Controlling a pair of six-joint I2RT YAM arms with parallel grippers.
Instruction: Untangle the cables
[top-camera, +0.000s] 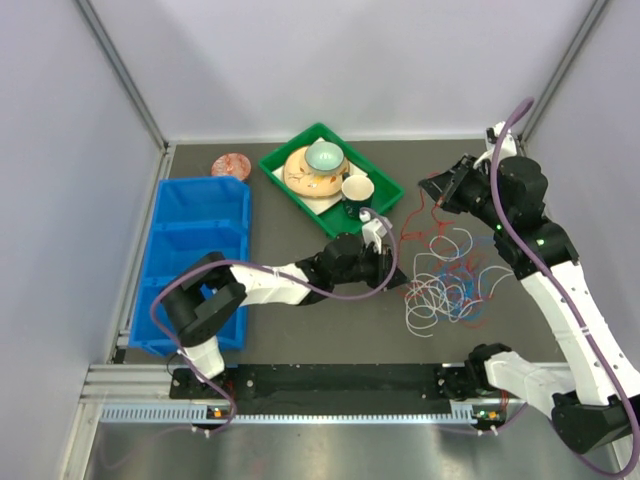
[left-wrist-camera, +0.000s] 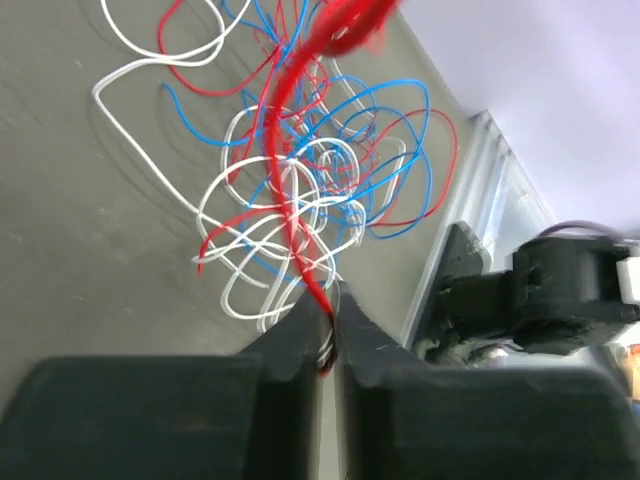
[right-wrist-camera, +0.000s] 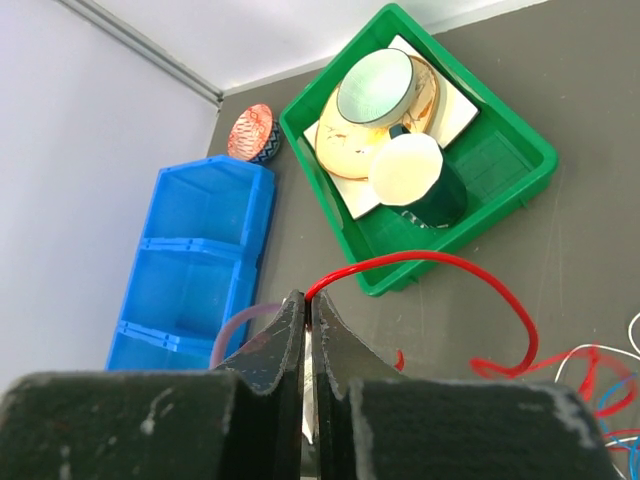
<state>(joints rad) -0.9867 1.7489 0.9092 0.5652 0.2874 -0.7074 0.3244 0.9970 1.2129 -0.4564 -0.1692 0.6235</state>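
Observation:
A tangle of thin white, red and blue cables (top-camera: 450, 280) lies on the dark table right of centre; it also shows in the left wrist view (left-wrist-camera: 300, 190). My left gripper (top-camera: 385, 262) sits at the tangle's left edge, shut on the red cable (left-wrist-camera: 300, 240), which rises from its tips (left-wrist-camera: 325, 320). My right gripper (top-camera: 438, 188) is raised at the back right, shut on another stretch of the red cable (right-wrist-camera: 440, 262), which arcs from its tips (right-wrist-camera: 309, 300) down toward the tangle.
A green tray (top-camera: 290, 185) with a plate, bowl and cup stands at the back centre. A blue three-part bin (top-camera: 195, 250) lies at the left. A small patterned bowl (top-camera: 230, 165) sits behind the bin. A black rail (top-camera: 330, 380) runs along the near edge.

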